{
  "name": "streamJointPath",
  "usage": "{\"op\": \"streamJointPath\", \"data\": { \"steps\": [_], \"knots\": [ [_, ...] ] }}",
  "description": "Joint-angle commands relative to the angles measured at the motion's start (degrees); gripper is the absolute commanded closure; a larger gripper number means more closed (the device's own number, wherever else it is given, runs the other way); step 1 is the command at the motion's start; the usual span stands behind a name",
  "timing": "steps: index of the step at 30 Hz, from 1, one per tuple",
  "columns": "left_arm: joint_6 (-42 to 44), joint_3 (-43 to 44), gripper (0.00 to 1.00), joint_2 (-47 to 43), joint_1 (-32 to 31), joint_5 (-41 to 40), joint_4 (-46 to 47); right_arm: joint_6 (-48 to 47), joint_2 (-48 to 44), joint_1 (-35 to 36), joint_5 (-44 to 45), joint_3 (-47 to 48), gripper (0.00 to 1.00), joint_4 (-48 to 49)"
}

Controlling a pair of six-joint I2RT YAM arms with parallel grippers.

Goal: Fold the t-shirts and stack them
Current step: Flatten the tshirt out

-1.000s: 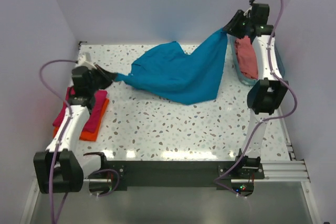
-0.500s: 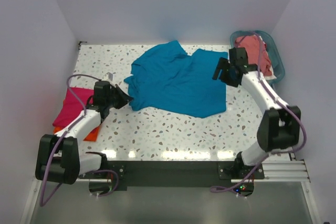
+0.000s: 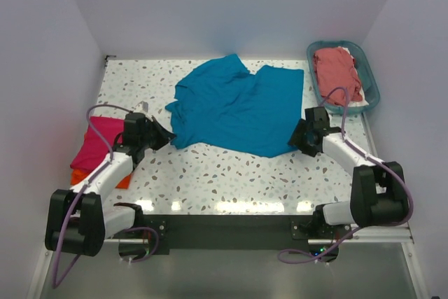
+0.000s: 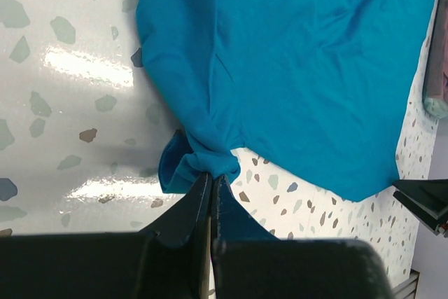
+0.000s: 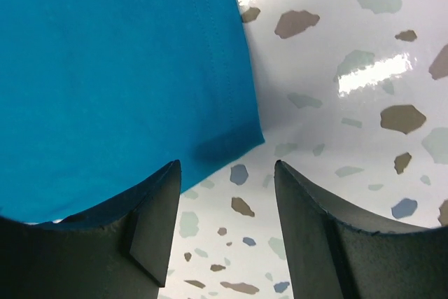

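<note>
A teal blue t-shirt (image 3: 238, 106) lies spread and rumpled across the back middle of the speckled table. My left gripper (image 3: 168, 133) is shut on a bunched corner of the teal blue t-shirt (image 4: 203, 162) at its left edge. My right gripper (image 5: 227, 166) stands open just off the shirt's right front corner (image 5: 238, 138), nothing between its fingers; it shows by that corner in the top view (image 3: 294, 138). A hot pink t-shirt (image 3: 98, 146) lies folded on an orange one (image 3: 80, 174) at the left edge. A salmon-red t-shirt (image 3: 336, 73) fills the basket.
The teal plastic basket (image 3: 371, 82) stands at the back right corner, with something white under the salmon shirt. White walls close the table on three sides. Both arm bases sit on the black rail (image 3: 224, 227) at the near edge.
The right gripper let go of the teal shirt it held raised near the basket and came down to its right front corner. The shirt dropped flat. The left gripper moved slightly right, still gripping.
</note>
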Motion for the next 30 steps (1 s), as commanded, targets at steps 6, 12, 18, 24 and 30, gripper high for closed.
{"op": "streamJointPath", "data": {
  "steps": [6,12,18,24,30],
  "knots": [
    [0.8,1.9,1.0,-1.1,0.0,-1.7,-1.9,3.4,5.4,0.2,2.3,0.0,0.41,11.4],
    [3.2,6.1,1.0,-0.4,0.0,-2.8,-4.9,2.2,9.1,0.1,2.6,2.9,0.86,10.9],
    [6.1,11.7,1.0,-7.7,0.1,-6.1,-13.5,-2.5,-6.3,0.1,4.5,9.4,1.0,-1.8],
    [6.4,19.9,1.0,-20.9,0.1,-10.4,-25.2,-7.5,-20.8,0.0,4.6,22.4,1.0,-16.3],
    [4.7,28.5,1.0,-23.8,0.1,-12.8,-26.5,-9.4,-16.6,0.0,-0.5,36.3,1.0,-21.5]
  ]
}}
